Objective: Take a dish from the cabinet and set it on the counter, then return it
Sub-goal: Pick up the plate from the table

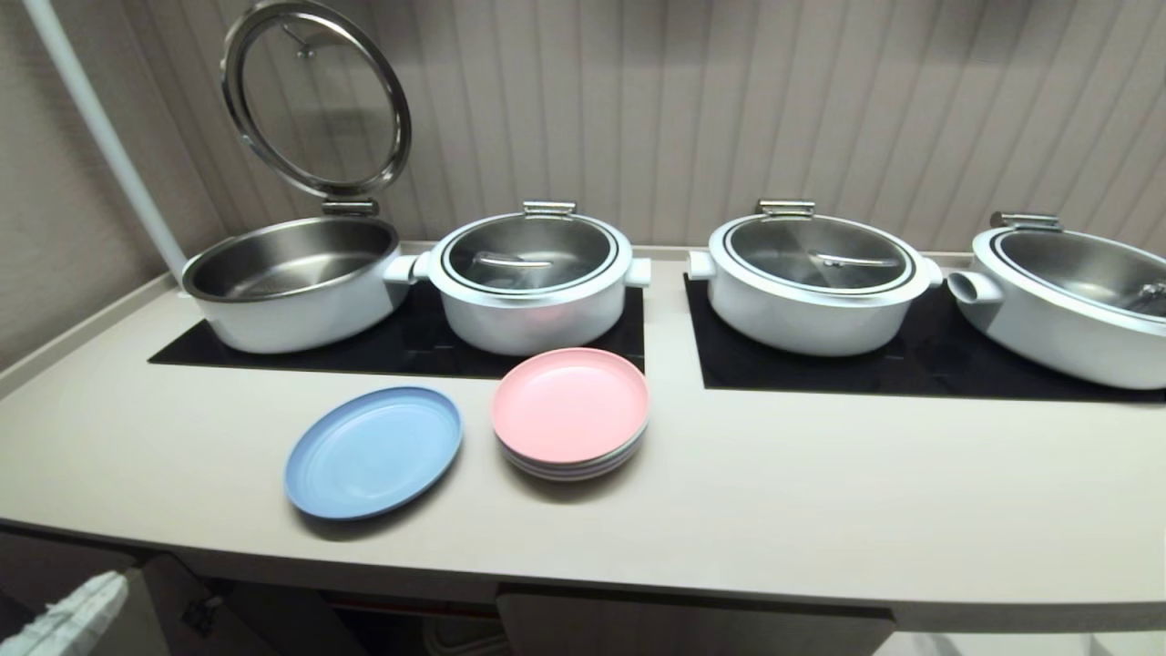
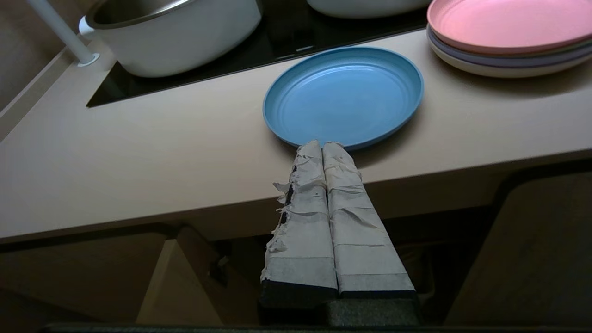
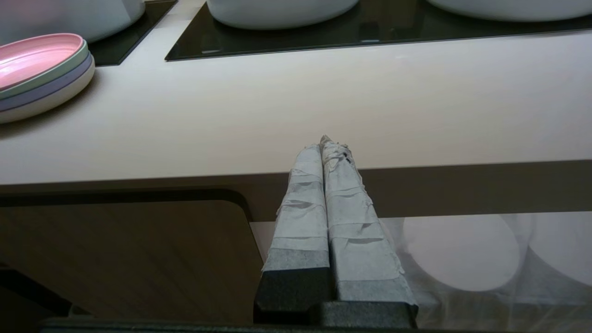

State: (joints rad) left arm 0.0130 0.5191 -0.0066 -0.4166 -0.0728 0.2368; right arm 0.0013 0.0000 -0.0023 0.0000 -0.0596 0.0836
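Observation:
The light-blue dish (image 1: 373, 453) lies flat on the cream counter (image 1: 820, 492), left of a pink-topped stack of plates (image 1: 570, 412). Nothing holds it. My left gripper (image 2: 322, 144) is shut and empty, its taped fingers pressed together; it hangs in front of the counter's front edge, apart from the dish (image 2: 344, 95). It shows at the lower left corner of the head view (image 1: 68, 620). Below the counter the cabinet (image 2: 180, 282) stands with a door swung open and a dark inside. My right gripper (image 3: 323, 141) is shut and empty, parked before the counter edge beside a closed cabinet door (image 3: 125, 259).
Several white pots stand on two black cooktop panels (image 1: 401, 351) at the back. The leftmost pot (image 1: 291, 282) has its glass lid (image 1: 314, 96) raised. A white pole (image 1: 100, 128) rises at the far left. Pale round shapes (image 3: 462, 252) show below the counter on the right.

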